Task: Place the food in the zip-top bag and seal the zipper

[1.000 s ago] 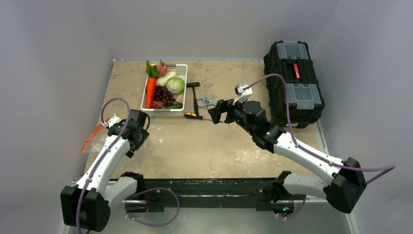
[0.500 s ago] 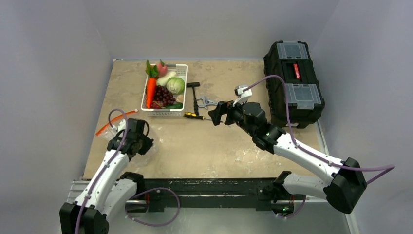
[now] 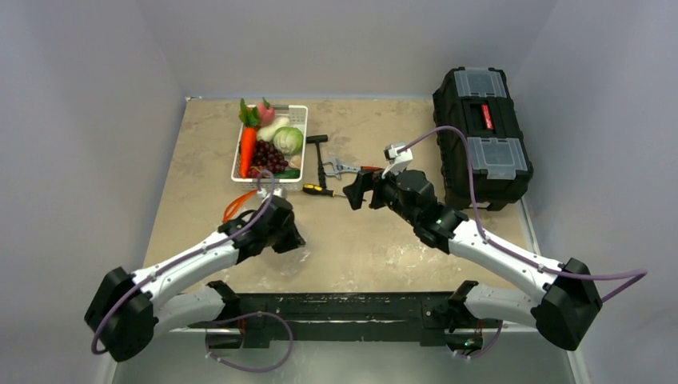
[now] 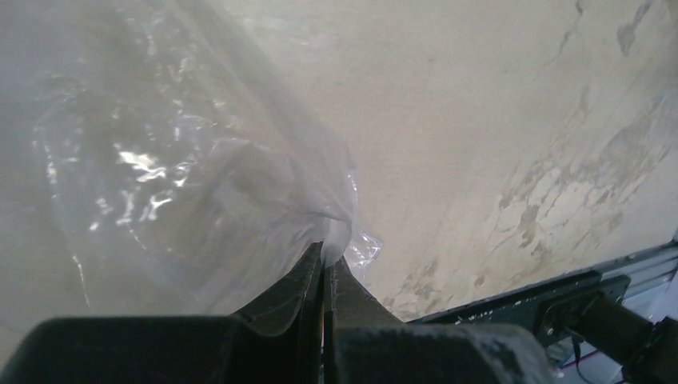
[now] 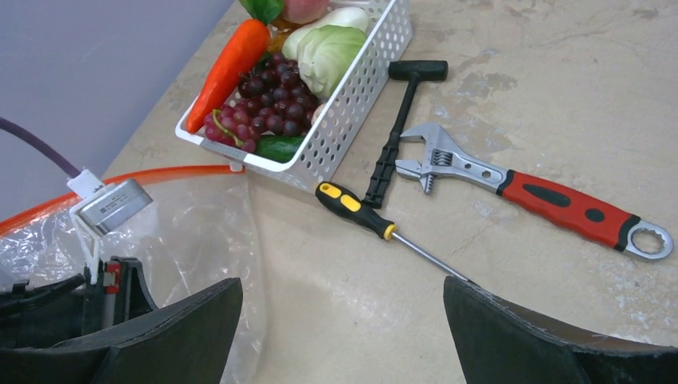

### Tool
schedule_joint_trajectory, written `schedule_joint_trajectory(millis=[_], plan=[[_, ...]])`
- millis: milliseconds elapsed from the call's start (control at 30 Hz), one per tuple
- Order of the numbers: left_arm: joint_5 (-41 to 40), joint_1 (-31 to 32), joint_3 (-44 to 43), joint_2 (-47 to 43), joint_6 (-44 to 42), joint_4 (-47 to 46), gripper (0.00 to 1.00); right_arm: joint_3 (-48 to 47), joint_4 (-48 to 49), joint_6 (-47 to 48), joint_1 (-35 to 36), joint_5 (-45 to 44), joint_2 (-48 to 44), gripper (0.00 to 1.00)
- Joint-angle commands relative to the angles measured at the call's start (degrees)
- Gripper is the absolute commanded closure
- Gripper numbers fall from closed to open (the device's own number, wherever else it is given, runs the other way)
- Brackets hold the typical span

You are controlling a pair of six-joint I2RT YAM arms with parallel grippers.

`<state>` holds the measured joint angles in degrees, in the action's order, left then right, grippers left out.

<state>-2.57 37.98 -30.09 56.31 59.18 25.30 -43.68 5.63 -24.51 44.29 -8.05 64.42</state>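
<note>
My left gripper (image 4: 328, 254) is shut on a fold of the clear zip-top bag (image 4: 184, 160), pinching the plastic near the table's middle front (image 3: 288, 237). The bag's red-orange zipper (image 5: 160, 172) curves just in front of the white basket (image 5: 352, 104), also seen as a zipper (image 3: 234, 206) from above. The food lies in the basket (image 3: 268, 185): carrot (image 5: 228, 64), grapes (image 5: 268, 112), cabbage (image 5: 328, 48), radish (image 5: 340, 18), peach (image 5: 300, 8). My right gripper (image 5: 342, 282) hovers open and empty over the table by the tools (image 3: 357, 190).
A red-handled wrench (image 5: 552, 200), a yellow-black screwdriver (image 5: 360, 212) and a black hammer (image 5: 396, 136) lie right of the basket. A black toolbox (image 3: 482, 136) stands at the far right. Walls close in the table on both sides.
My left gripper swept right from the table's left edge toward the middle, closing on the bag on the way and dragging it along. The right arm barely moved.
</note>
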Motion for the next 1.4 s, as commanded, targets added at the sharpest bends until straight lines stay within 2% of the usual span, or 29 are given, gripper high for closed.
schedule_joint_trajectory(millis=[0, 100, 233, 300, 333, 367, 500, 567, 600, 700, 800, 900, 1000, 1100, 1300, 1367], plan=[[-0.01, 6.39, -10.48, 9.26, -9.54, -2.59, 1.00, 0.93, 0.91, -1.08, -0.13, -3.74, -1.47, 0.01], [1.14, 9.99, -14.28, 13.58, -14.36, -2.82, 1.00, 0.34, -1.43, -1.23, -0.09, -6.31, -1.68, 0.01], [4.21, 12.36, -14.80, 13.35, -15.30, -5.79, 1.00, 3.49, 0.21, -1.39, -0.11, -6.40, -3.04, 0.01], [7.14, 12.89, -14.94, 12.20, -15.23, -6.70, 0.91, 3.39, -0.39, -1.32, -0.13, -6.53, -2.88, 0.01], [8.68, 13.09, -15.25, 11.59, -15.42, -6.83, 0.75, 3.08, -0.63, -1.25, -0.11, -6.26, -2.57, 0.01], [10.02, 13.09, -15.59, 10.80, -15.89, -6.84, 0.68, 2.79, -0.65, -1.22, -0.10, -5.93, -2.24, 0.01], [9.91, 13.18, -17.90, 4.63, -18.92, -0.95, 0.20, 1.76, -1.01, -0.85, -0.09, -6.05, -1.38, 0.01], [7.74, 12.92, -20.66, 1.17, -21.90, 4.59, 0.05, 1.29, -2.09, -1.21, -0.13, -6.11, -1.75, 0.01], [6.28, 12.69, -22.41, -0.26, -23.83, 7.99, 0.02, 1.57, -1.96, -1.31, -0.09, -5.65, -2.23, 0.01], [4.43, 8.71, -28.00, -2.88, -30.22, 17.27, 0.00, 2.35, -0.92, -1.33, -0.09, -5.12, -3.57, 0.01], [6.62, -2.11, -31.20, -4.12, -35.77, 23.68, 0.00, 1.10, -2.43, -1.33, -0.10, -4.01, -3.16, 0.01], [6.76, -12.80, -32.24, -2.31, -39.25, 25.88, 0.00, 0.39, -2.85, -1.69, -0.09, -2.22, -2.81, 0.01], [12.82, -23.62, -31.94, 2.30, -39.87, 24.83, 0.00, 0.10, -3.25, -2.47, -0.09, -0.63, -3.13, 0.01], [17.99, -31.54, -30.74, 7.05, -41.24, 22.57, 0.00, -0.15, -4.09, -2.71, -0.13, 0.55, -3.87, 0.01], [27.07, -35.04, -26.81, 15.13, -40.97, 16.50, 0.00, 0.17, -4.91, -3.08, -0.09, 0.93, -5.53, 0.01], [26.09, -35.18, -26.65, 15.72, -41.80, 16.49, 0.00, 0.04, -4.95, -3.21, -0.14, 0.92, -5.20, 0.01]])
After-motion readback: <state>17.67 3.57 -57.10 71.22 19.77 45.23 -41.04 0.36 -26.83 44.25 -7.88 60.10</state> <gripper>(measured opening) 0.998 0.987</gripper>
